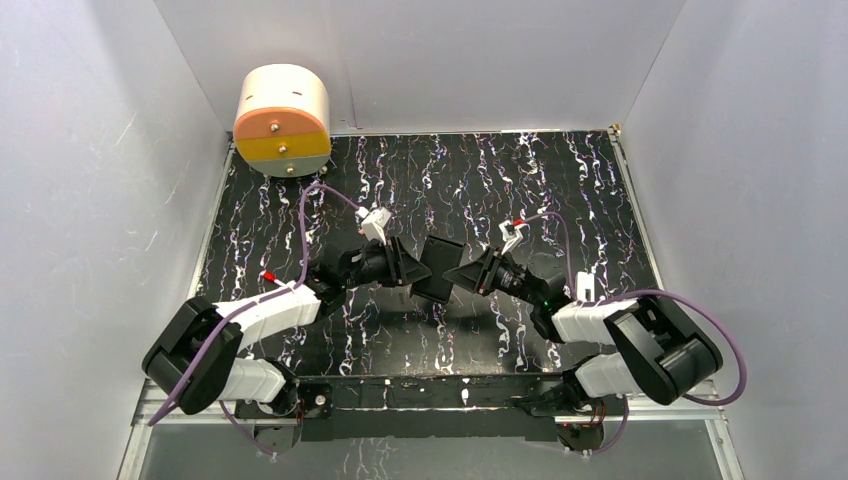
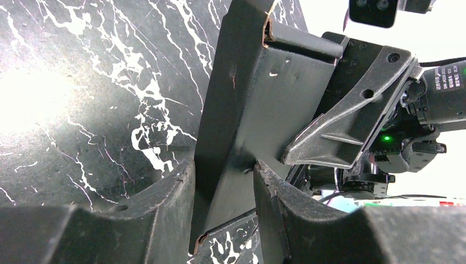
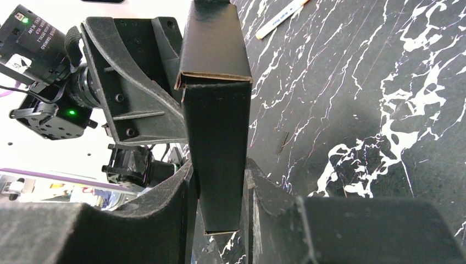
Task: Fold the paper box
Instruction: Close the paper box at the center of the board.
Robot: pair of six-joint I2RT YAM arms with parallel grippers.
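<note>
Paper box (image 1: 440, 256) gripped in left gripper (image 1: 413, 268), right gripper (image 1: 455, 272)

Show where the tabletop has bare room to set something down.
Bare marbled tabletop far right, between the right gripper and the side wall, and along the back edge right of the beige drum. Crowded centre: the left gripper and right gripper hold the paper box.

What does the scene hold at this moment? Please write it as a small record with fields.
object: paper box, black, partly folded, a flap bent at one end
position: over the middle of the marbled table, between the two arms
left end effector: shut on the paper box
right end effector: shut on the paper box, from the opposite side
other things: pen on the table; cream and orange round device, far left corner
</note>
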